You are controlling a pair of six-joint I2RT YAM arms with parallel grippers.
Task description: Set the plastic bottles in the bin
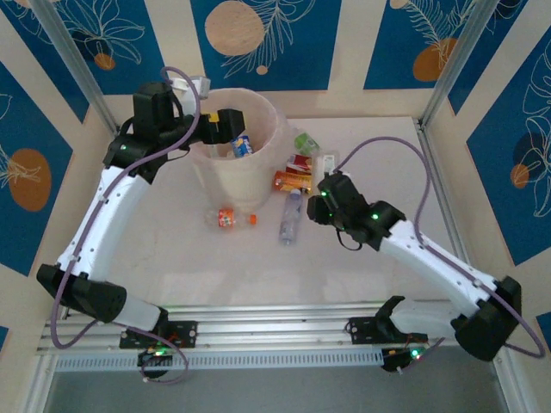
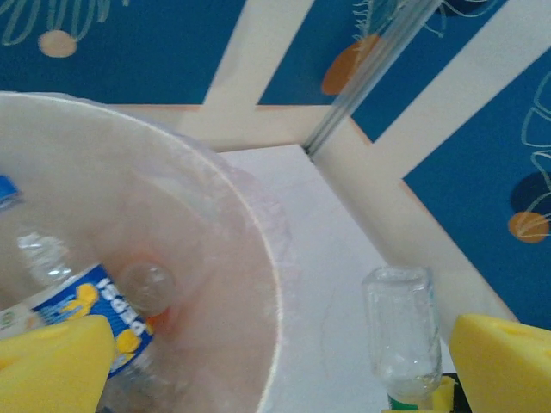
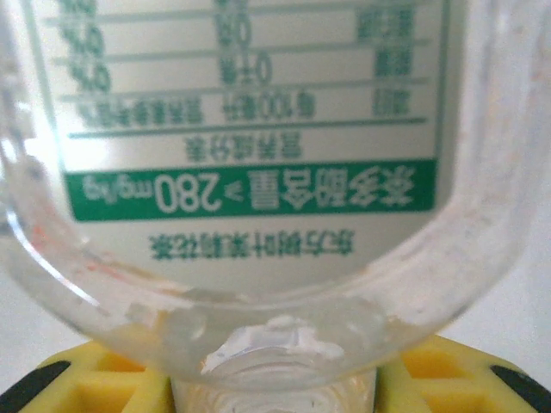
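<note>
Top external view puts the left gripper (image 1: 228, 126) above the bin (image 1: 250, 185), just inside its left rim, with the jaws spread wide and holding nothing. Inside the bin, beneath that gripper, lies a Pepsi bottle (image 1: 242, 146) with a blue label; the left wrist view shows it resting against the bin's inner wall between the yellow fingers (image 2: 52, 366).

More plastic bottles lie outside the bin. A green bottle (image 1: 306, 142), a red bottle (image 1: 299, 163) and an orange bottle (image 1: 293, 181) cluster just beside its right wall. A clear blue-labelled bottle (image 1: 290, 217) lies near the bin's right front, and a crushed orange bottle (image 1: 228, 218) lies just in front of its base.

The right gripper (image 1: 327, 179) is to the right of the bin, beyond the red and orange bottles. It is clamped on a white-labelled bottle (image 1: 328, 163). In the right wrist view this clear bottle's neck end sits between the yellow pads (image 3: 95, 383), its label bearing a green band.
</note>
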